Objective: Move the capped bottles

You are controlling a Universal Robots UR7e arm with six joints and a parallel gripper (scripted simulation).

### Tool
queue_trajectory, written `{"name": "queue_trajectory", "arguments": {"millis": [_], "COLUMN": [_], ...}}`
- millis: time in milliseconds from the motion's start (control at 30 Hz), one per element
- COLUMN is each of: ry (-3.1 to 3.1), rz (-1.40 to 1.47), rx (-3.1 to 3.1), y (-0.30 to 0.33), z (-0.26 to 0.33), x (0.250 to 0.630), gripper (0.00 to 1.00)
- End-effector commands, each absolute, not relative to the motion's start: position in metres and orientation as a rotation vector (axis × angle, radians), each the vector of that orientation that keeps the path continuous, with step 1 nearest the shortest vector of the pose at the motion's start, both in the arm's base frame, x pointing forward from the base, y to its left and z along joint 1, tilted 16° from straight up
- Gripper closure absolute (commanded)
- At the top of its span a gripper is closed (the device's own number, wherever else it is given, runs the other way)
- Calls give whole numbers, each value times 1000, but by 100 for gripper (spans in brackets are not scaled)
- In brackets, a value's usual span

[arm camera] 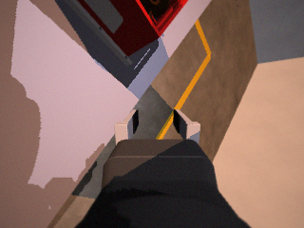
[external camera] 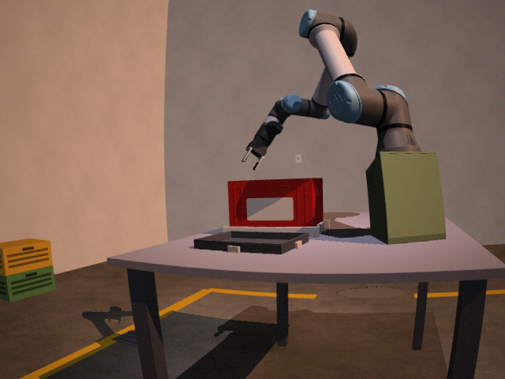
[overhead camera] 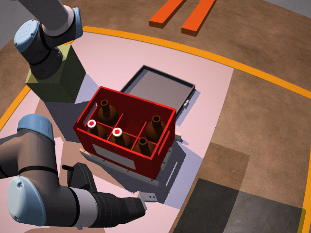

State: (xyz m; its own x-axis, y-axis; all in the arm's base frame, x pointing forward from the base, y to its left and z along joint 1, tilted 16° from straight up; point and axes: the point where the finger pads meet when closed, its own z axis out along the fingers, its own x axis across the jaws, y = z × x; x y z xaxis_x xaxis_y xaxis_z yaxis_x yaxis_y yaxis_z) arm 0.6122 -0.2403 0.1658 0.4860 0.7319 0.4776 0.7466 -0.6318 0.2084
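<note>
The black two-finger gripper [external camera: 252, 159] hangs with its fingers spread wide and nothing between them. Below and beyond the fingertips, the red plastic crate [overhead camera: 140, 164] sits on the pale bench [overhead camera: 155, 57], holding two brown bottles with red-and-white caps [overhead camera: 116, 132] and three open ones. The shallow black rectangular tray [overhead camera: 160, 72] lies past the crate, a little apart from its far side.

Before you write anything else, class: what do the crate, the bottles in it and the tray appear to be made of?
The crate: probably plastic, given its even matte red walls and thin dividers. The bottles, such as this open one: likely brown glass, dark with a slight sheen; two carry red-and-white caps, material unclear. The tray: dark rim, flat grey floor; metal or plastic, cannot tell.
</note>
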Motion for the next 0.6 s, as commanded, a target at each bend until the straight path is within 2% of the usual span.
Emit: {"name": "queue_trajectory", "arguments": {"millis": [0,567], "ry": [-1283,-1114], "rz": [-812,-711], "rx": [-2741,-2891], "y": [-233,-209], "z": [160,143], "x": [602,571], "gripper": [0,0]}}
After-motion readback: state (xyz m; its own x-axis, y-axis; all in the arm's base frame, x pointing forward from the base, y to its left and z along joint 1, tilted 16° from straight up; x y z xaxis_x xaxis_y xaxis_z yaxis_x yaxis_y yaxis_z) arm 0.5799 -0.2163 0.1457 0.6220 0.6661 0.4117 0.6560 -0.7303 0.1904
